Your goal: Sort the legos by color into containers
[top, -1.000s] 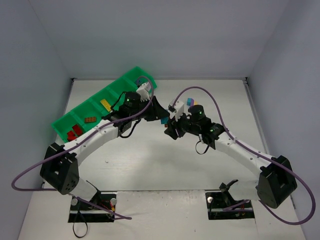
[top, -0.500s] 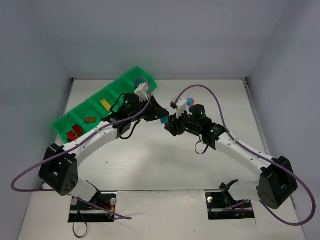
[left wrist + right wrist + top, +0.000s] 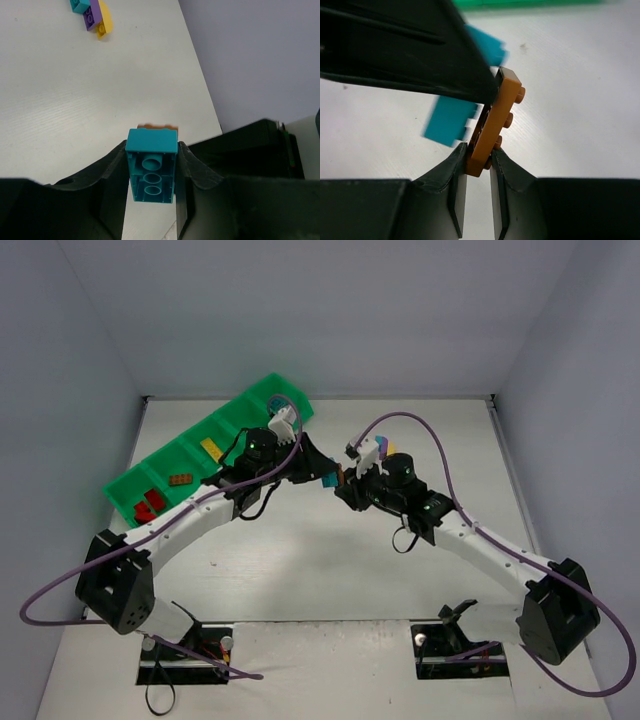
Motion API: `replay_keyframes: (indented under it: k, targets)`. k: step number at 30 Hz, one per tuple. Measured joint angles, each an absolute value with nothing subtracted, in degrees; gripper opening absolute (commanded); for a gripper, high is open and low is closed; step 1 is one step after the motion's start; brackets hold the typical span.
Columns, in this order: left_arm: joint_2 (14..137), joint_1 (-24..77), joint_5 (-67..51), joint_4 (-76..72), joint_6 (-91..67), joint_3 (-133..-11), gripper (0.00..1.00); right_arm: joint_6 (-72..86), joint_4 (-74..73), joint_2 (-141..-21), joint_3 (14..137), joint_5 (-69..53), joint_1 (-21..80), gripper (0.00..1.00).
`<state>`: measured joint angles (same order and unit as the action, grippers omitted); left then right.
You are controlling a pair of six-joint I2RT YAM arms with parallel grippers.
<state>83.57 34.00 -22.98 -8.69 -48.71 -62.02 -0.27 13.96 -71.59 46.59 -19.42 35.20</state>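
Out over the counter (image 3: pixel 300 570), just off the right end of the green tray (image 3: pixel 250 403), the left gripper (image 3: pixel 152 155) is clamped on a teal brick (image 3: pixel 151 172), hollow underside facing its camera. The right gripper (image 3: pixel 478 152) pinches an orange plate (image 3: pixel 495 117) edge-on, just clear of that teal brick. The left gripper's black finger blocks part of the gap. Further right of the tray lies a loose teal-purple-yellow stack (image 3: pixel 92 15). In the tray: red bricks (image 3: pixel 148 505), an orange brick (image 3: pixel 181 479), a yellow brick (image 3: pixel 211 449).
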Motion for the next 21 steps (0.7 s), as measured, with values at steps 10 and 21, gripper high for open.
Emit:
replay_keyframes:
  k: [10,21]
  targets:
    - [78.5,29.7,-25.2,-1.8,-46.5,-60.2,0.02,-0.9,13.9,-68.8,44.4,-14.8,26.6,0.0]
    - [89.1,22.8,-15.4,5.5,-34.4,-74.2,0.03,-0.4,12.5,-68.3,42.8,-15.1,26.3,0.0]
